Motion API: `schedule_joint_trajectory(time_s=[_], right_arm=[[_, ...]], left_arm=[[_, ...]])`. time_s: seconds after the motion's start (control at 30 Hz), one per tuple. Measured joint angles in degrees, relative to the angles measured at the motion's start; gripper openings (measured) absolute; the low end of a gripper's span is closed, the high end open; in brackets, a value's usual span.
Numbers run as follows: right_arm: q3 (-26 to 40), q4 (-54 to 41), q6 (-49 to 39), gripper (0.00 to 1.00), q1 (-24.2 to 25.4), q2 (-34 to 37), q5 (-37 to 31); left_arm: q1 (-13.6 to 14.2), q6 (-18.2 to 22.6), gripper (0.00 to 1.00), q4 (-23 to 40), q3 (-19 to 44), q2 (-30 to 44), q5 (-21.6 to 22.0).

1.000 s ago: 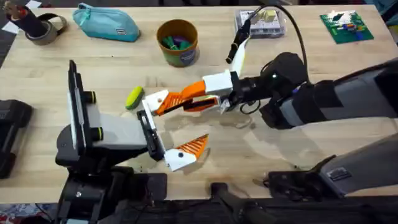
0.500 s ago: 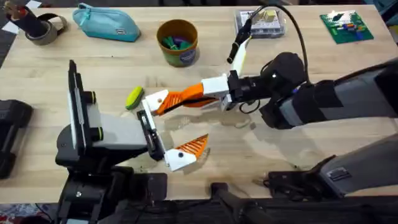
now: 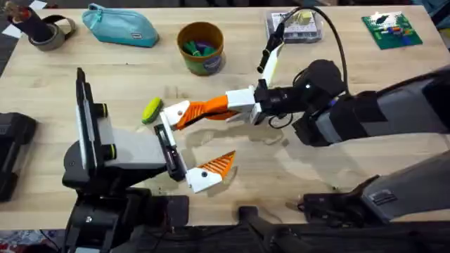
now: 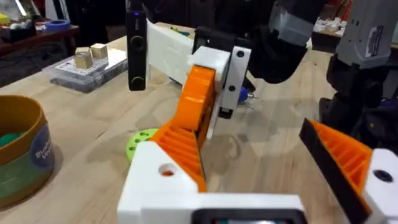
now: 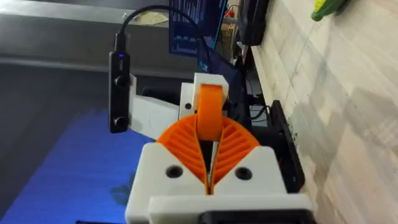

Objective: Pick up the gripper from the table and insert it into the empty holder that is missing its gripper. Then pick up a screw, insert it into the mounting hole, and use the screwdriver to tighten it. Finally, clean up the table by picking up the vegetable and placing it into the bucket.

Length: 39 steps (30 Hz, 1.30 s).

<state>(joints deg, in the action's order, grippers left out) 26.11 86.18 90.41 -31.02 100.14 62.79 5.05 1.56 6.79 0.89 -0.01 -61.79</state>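
The right gripper point(image 3: 200, 110) reaches sideways across the table, its empty fingers shut in the air, while the left gripper point(image 3: 188, 143) stays wide open.

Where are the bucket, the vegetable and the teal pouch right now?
bucket point(image 3: 202, 62): overhead view, on its front wall at the label band.
vegetable point(image 3: 151, 110): overhead view, middle of the yellow-green body.
teal pouch point(image 3: 121, 26): overhead view, middle of its side.
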Motion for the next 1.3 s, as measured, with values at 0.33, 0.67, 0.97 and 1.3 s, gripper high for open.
schedule_joint_trajectory(time_s=[0.33,0.67,0.97,1.3], right_arm=[[-0.1,0.4,0.0,0.01,-0.2,0.0,-0.3],[-7.2,0.6,-0.4,0.009,-2.4,-5.8,-6.7],[-8.5,-0.2,-2.8,0.009,-5.7,-6.8,-13.3],[-8.6,-0.9,-5.5,0.009,-7.0,-6.8,-20.0]], left_arm=[[0.0,0.1,0.992,0.0,0.0,0.0,0.1],[0.1,0.0,0.992,0.1,0.0,0.0,-0.7],[-0.1,-0.1,0.992,0.0,0.0,0.0,0.0],[-0.1,-0.1,0.992,0.0,0.0,0.0,0.1]])
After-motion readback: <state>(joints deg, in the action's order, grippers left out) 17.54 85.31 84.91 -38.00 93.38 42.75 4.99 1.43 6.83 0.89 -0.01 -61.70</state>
